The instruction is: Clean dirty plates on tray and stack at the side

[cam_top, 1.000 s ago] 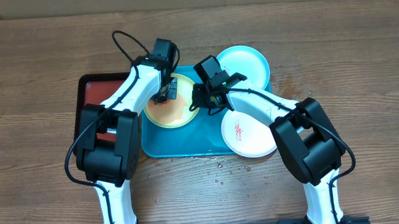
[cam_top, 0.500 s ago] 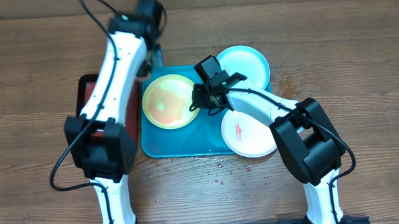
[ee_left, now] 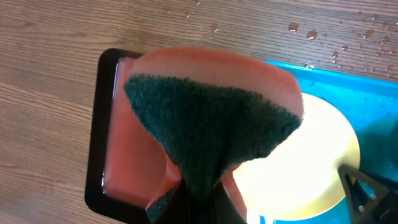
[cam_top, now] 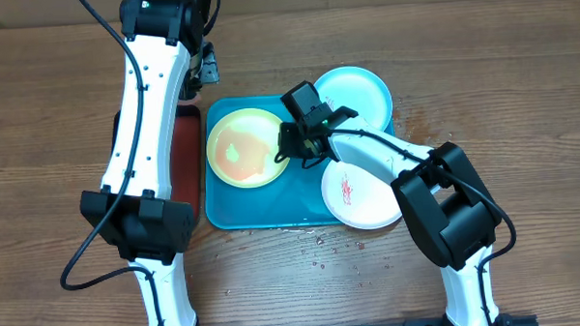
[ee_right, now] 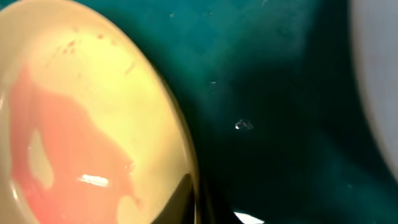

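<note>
At far left, above the red tray (ee_left: 124, 163), the left claw (cam_top: 207, 64) pinches a sponge (ee_left: 211, 124). On the turquoise tray (cam_top: 258, 208) the yellow-green plate (cam_top: 243, 147) keeps a reddish film, and the right claw (cam_top: 291, 148) looks pressed onto its right rim. The pale blue plate (cam_top: 360, 91) and the smeared white plate (cam_top: 361, 194) overhang the tray's right side. Nothing is stacked on the bench (cam_top: 55, 94), so most work remains. A second ago the sponge was on the yellow-green plate; now it is lifted away, and the right arm is unmoved.
</note>
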`<move>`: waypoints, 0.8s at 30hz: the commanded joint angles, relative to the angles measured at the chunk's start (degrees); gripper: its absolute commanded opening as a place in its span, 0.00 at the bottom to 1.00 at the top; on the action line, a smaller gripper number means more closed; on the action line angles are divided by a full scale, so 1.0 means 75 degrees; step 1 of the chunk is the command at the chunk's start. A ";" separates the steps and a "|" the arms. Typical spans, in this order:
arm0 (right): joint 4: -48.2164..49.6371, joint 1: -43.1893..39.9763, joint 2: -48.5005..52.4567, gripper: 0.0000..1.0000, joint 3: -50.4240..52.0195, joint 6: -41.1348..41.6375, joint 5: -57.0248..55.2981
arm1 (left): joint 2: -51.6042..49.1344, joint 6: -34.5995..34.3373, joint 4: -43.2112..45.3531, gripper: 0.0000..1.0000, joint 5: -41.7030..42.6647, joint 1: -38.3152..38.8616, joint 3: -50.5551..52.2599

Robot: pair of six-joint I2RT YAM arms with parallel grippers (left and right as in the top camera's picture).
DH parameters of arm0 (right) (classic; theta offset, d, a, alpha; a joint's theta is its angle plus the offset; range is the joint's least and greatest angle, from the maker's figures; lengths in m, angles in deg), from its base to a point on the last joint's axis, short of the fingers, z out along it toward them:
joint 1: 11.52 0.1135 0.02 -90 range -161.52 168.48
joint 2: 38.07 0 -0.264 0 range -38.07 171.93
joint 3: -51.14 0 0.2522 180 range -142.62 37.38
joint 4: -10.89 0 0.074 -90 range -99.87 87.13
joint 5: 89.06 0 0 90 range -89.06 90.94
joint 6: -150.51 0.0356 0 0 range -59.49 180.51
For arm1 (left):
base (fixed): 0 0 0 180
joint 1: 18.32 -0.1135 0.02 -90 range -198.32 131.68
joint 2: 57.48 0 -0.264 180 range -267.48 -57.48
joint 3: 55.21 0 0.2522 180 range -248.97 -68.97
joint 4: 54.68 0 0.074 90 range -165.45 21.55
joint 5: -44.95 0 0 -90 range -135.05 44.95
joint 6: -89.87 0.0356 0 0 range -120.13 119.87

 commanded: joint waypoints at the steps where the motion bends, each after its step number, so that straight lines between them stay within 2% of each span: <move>1: -0.0117 0.0187 0.0175 0.04 -0.0070 0.0312 0.0029 | 0.0117 -0.0114 0.0035 0.04 -0.0047 0.0023 -0.0152; 8: -0.0787 0.0119 -0.0207 0.04 -0.0315 0.0344 0.0026 | 0.0117 -0.0096 0.0003 0.04 0.0251 0.0009 -0.0152; 11: -0.1244 0.0108 -0.0761 0.04 -0.0446 0.0029 -0.0519 | 0.0117 -0.0023 0.0017 0.04 0.0428 0.0003 -0.0152; 17: -0.2159 0.0498 -0.1964 0.04 -0.0446 -0.0440 -0.3010 | 0.0117 -0.0017 0.0015 0.04 0.0685 0.0003 -0.0152; 24: -0.2757 0.1448 -0.2387 0.04 -0.0446 -0.0717 -0.5794 | 0.0117 -0.0023 0.0032 0.04 0.0790 0.0003 -0.0152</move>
